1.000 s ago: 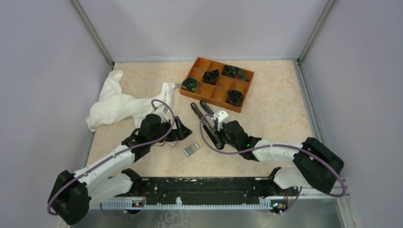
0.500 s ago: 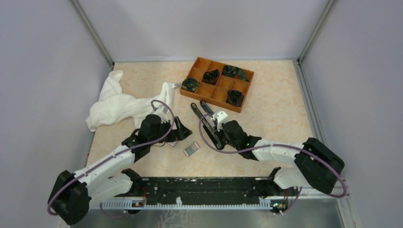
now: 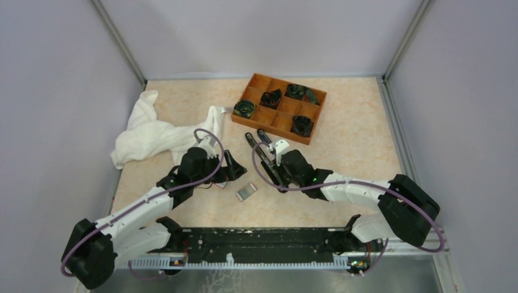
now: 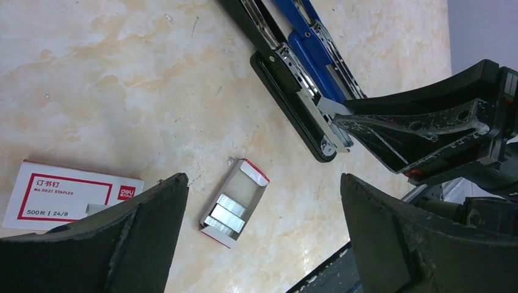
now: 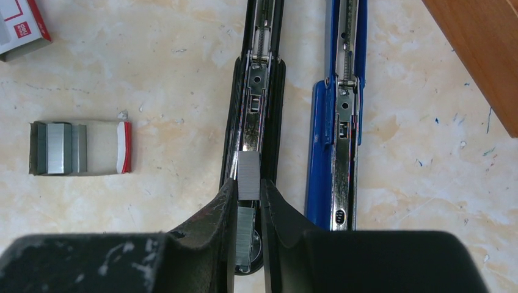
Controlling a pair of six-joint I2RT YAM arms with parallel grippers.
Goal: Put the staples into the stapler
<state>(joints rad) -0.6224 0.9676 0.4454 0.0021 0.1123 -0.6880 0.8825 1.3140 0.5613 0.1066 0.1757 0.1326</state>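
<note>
Evidently the right fingers point(image 5: 221, 207) are clamped on a staple strip point(image 5: 248, 176), held lengthwise over the channel of the opened black stapler point(image 5: 259, 67) so it can drop in; the blue stapler point(image 5: 342, 122) lies just right. Left fingers point(image 4: 146, 213) gape apart above the staple tray point(image 4: 234, 204), idle

Overhead plus close wrist views (stapler point(image 5: 253, 91) shared)

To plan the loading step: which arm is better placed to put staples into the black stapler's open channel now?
Right. The right fingers pinch a staple strip lined up over the black stapler channel; the left fingers stand open near the staple tray.
</note>
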